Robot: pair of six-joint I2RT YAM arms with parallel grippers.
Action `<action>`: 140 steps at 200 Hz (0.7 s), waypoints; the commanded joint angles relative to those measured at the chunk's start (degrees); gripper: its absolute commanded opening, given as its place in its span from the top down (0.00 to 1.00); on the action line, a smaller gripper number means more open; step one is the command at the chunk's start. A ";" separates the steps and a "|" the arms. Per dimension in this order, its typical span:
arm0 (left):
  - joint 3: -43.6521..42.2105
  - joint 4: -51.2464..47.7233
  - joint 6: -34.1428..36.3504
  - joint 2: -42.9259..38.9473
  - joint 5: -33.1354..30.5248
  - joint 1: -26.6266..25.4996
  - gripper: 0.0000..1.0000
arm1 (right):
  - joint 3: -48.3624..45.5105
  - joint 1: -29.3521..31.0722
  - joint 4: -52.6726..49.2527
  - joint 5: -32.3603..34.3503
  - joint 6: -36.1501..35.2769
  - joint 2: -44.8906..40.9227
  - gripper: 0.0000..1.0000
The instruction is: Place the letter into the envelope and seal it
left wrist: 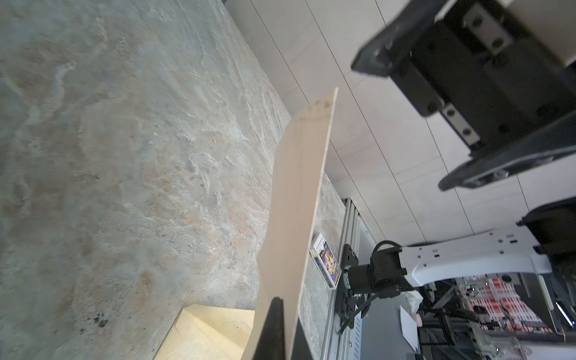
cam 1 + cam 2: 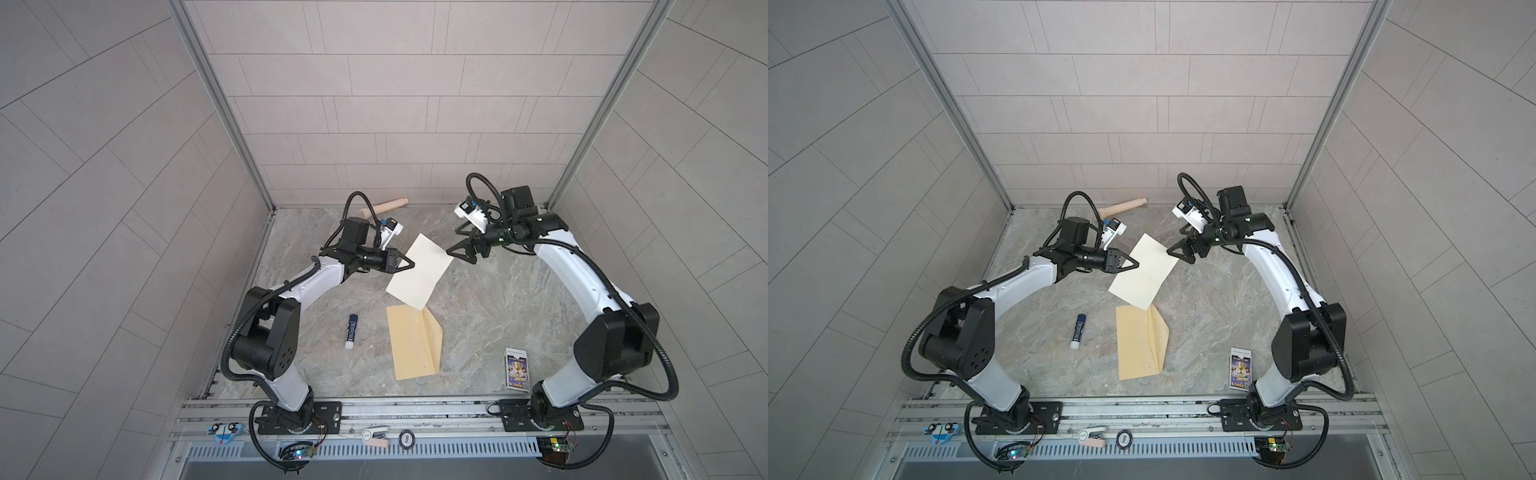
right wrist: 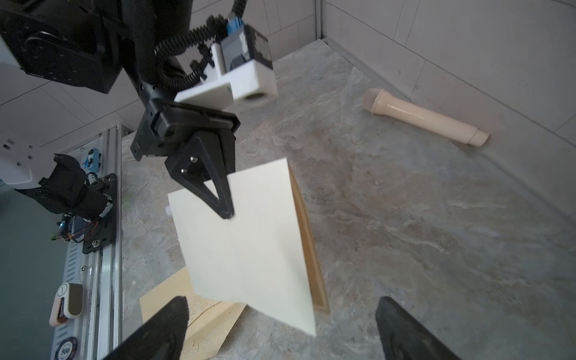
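Note:
The cream letter (image 2: 419,272) (image 2: 1144,272) hangs tilted above the table. My left gripper (image 2: 411,265) (image 2: 1136,265) is shut on its left edge; in the left wrist view a black finger (image 1: 274,327) presses the sheet (image 1: 299,193). My right gripper (image 2: 453,241) (image 2: 1174,241) stands open at the letter's far right corner. In the right wrist view that corner (image 3: 249,243) floats free between the wide-apart fingers (image 3: 165,327). The yellow-tan envelope (image 2: 413,345) (image 2: 1140,345) (image 1: 212,330) (image 3: 162,308) lies flat below, flap folded out to the right.
A blue glue stick (image 2: 350,331) lies left of the envelope. A small printed card box (image 2: 516,370) sits by the right arm's base. A beige microphone-shaped thing (image 2: 384,206) (image 3: 424,117) rests against the back wall. Walls close in three sides.

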 commanded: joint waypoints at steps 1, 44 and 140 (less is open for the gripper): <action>3.14 -5.86 9.48 -1.82 3.05 -0.45 1.00 | 7.09 2.03 -10.80 -8.56 -11.62 5.85 0.01; 4.39 -6.34 10.88 -2.32 4.58 -0.87 1.00 | 13.20 6.06 -17.10 -10.63 -13.07 12.66 0.13; 6.01 -12.10 14.68 -3.45 2.78 -0.86 1.00 | 14.53 6.06 -21.08 -10.92 -13.11 13.28 0.94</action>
